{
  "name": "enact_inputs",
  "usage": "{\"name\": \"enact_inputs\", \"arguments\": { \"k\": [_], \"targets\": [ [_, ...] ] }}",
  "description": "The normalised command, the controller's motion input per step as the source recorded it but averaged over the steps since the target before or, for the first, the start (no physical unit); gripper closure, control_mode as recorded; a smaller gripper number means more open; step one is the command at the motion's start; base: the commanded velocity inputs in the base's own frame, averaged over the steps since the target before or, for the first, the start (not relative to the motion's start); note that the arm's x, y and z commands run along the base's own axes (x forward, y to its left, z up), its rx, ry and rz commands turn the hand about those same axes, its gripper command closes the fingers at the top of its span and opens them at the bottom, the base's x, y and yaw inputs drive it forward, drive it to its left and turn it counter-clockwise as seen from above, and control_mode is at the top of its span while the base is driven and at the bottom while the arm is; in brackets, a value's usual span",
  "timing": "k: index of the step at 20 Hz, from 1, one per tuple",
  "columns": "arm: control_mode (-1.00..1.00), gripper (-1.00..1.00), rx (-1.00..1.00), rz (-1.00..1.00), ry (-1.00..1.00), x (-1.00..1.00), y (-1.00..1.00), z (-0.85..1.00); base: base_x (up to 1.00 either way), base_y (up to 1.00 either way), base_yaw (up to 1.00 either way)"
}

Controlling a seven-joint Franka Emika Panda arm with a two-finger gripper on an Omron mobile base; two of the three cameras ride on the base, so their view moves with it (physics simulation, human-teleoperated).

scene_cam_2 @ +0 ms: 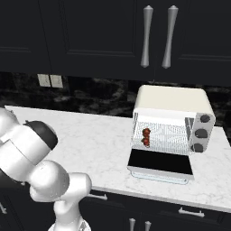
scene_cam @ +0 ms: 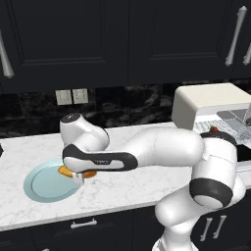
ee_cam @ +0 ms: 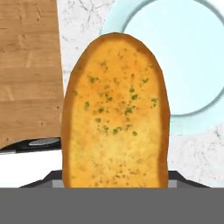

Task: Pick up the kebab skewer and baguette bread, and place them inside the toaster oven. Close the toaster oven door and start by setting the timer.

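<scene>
The gripper (scene_cam: 78, 177) hangs low over the pale blue plate (scene_cam: 39, 188), its fingers clamped on the baguette bread (ee_cam: 116, 111), which fills the hand view. A loose grip could drop the loaf on the worktop (scene_cam: 122, 184). Farther off, the kebab skewer (scene_cam_2: 146, 136) lies on the toaster oven (scene_cam_2: 173, 106) rack; the baguette could knock it, or clip the lowered toaster oven door (scene_cam_2: 159, 163).

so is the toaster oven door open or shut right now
Open. The toaster oven door lies folded down flat in front, and the wire rack inside shows, with the kebab skewer on it.
</scene>
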Motion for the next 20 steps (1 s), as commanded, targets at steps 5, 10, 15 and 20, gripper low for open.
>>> {"name": "enact_inputs", "arguments": {
  "k": [5,10,15,20],
  "targets": [
    [-1.0,1.0,0.03,-0.1,-0.05,-0.19,-0.93,0.48,0.0,0.0,0.0],
    [-1.0,1.0,0.05,-0.09,-0.05,-0.11,-0.92,0.55,0.0,0.0,0.0],
    [-1.0,1.0,0.04,-0.1,-0.02,-0.1,-0.93,0.42,0.0,0.0,0.0],
    [-1.0,1.0,0.01,-0.15,0.0,-0.15,-0.96,0.28,0.0,0.0,0.0]
  ]
}}
